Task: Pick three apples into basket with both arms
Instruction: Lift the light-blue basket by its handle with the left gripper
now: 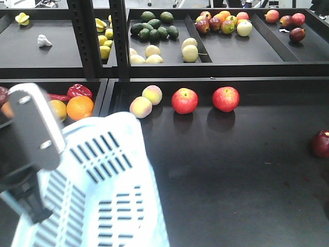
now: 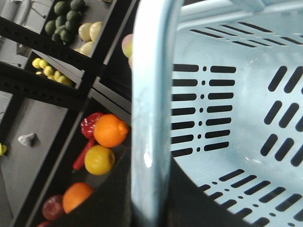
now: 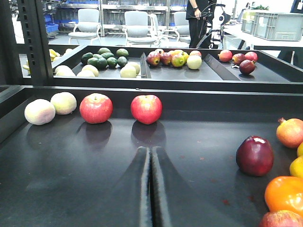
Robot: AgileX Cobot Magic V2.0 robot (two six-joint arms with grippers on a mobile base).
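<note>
Black 2-tier produce shelving fills the front view. Basket (image 1: 110, 154) is lower L, tilted, slotted wall toward cam, up against the left arm (image 1: 31, 131). Left red apple (image 1: 184, 101) and right red apple (image 1: 226, 99) sit side by side, not touching, near the back lip of the lower tray (image 1: 247, 195). 2 peaches (image 1: 140, 107) are just L of them. Dark-red apple (image 1: 321, 143) is alone at the R edge, well apart.

L wrist view: basket handle (image 2: 151, 94) runs top to bottom right at the lens, slotted basket walls behind it, oranges (image 2: 110, 130) in the bin to the L. Left gripper is holding the basket by its handle.

R wrist view: right gripper (image 3: 150, 150) has its fingers pressed together w/ nothing between, low over the tray. Both red apples are ahead of it, the dark-red one to the front-R.
</note>
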